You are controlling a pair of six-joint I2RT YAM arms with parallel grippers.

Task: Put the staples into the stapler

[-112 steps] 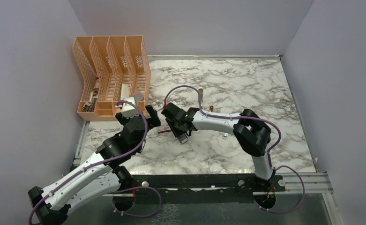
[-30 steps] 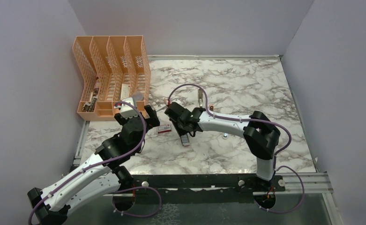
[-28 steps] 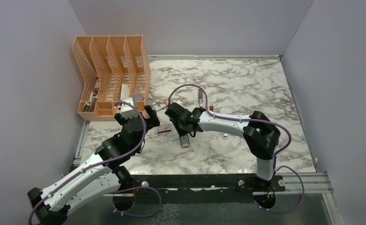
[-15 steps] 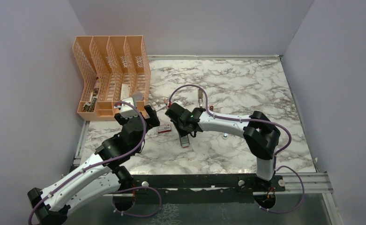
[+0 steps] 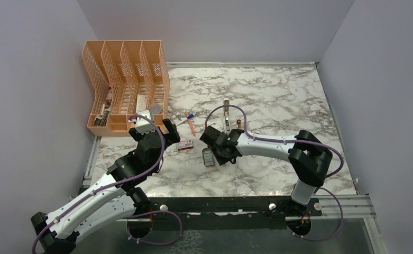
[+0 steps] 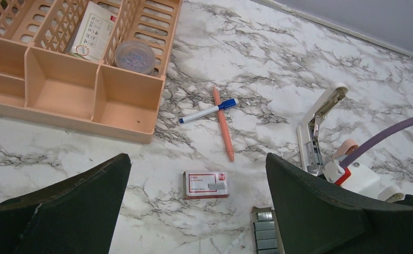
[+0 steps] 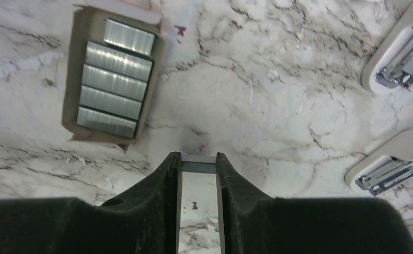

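Right, with the right gripper pinching a staples strip near the opened stapler and the left gripper spread wide, I'd square it to the channel before lowering.

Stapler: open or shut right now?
Open. The stapler has its white top hinged well away from the silver channel.

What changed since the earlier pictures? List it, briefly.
The right gripper drew back rightward off the staple tray, pinching a staple strip; the orange pen it covered now shows. The left gripper, open, the red-and-white box and the stapler stayed put.
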